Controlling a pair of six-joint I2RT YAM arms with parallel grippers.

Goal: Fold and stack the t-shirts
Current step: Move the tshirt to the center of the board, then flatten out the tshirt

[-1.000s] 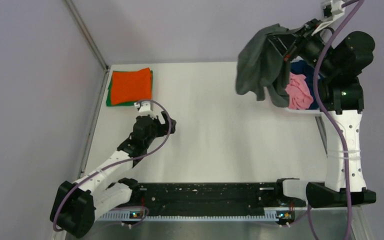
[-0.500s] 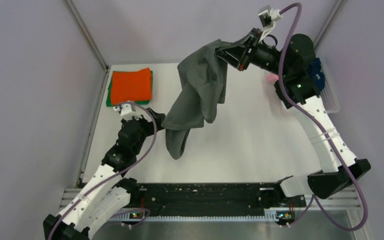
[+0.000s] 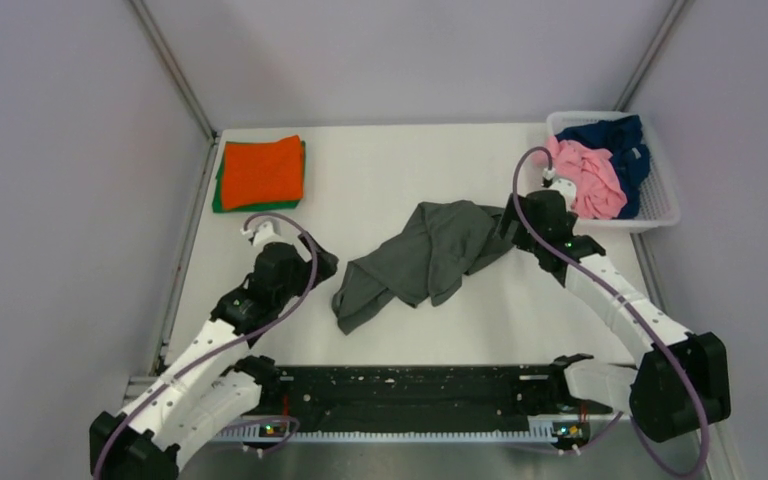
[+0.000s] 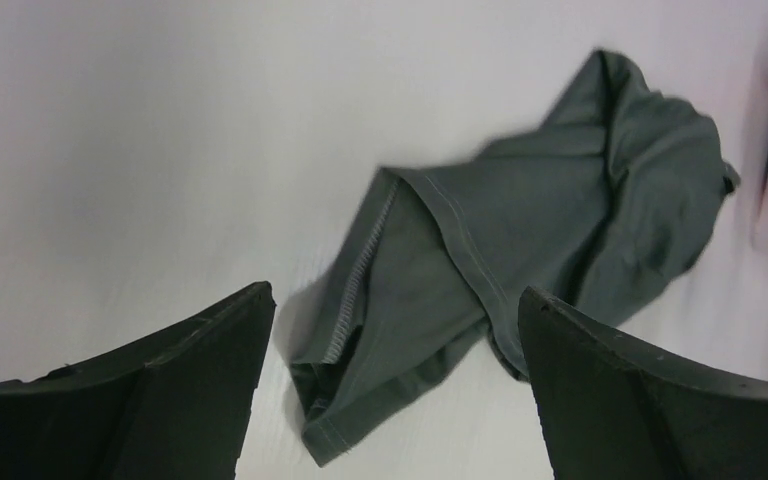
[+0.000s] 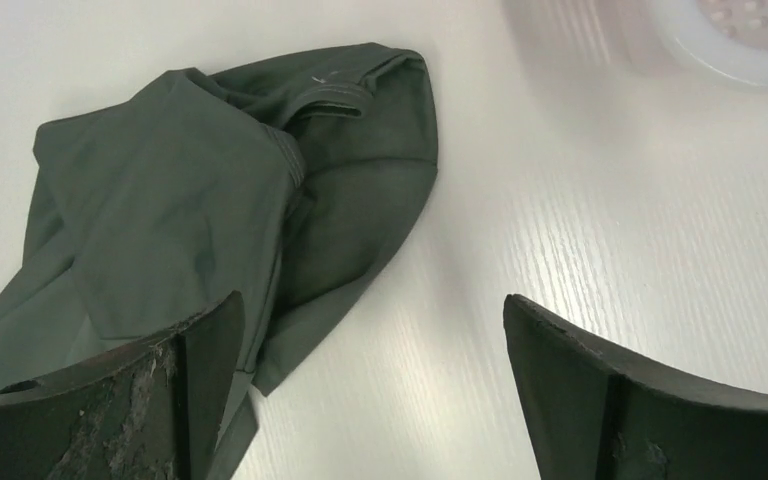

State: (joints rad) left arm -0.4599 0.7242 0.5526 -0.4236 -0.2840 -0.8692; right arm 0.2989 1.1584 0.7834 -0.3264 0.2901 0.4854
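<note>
Far left corner of table (image 3: 400, 165): orange t-shirt (image 3: 262, 170) folded square, stacked on a folded green t-shirt (image 3: 217, 203); only the green edges show along its left and near sides.

Left gripper (image 4: 392, 293): low over the table, left of centre, pointing right. Jaws spread wide, nothing between them. The near-left hem of the dark grey t-shirt (image 3: 430, 255) lies just ahead of the fingers, not touching.

Dark grey t-shirt: crumpled heap at table centre, unfolded, running from near-left to far-right, with one hem turned out so the stitching shows.

Right gripper (image 5: 372, 300): at the far-right end of the heap, pointing left. Jaws wide and empty; the left finger overlaps the cloth edge in the wrist view, contact unclear.

Far right: white basket (image 3: 662, 214) holding the pink t-shirt (image 3: 590, 180) bunched at the near left and the navy t-shirt (image 3: 612, 134) behind it.
</note>
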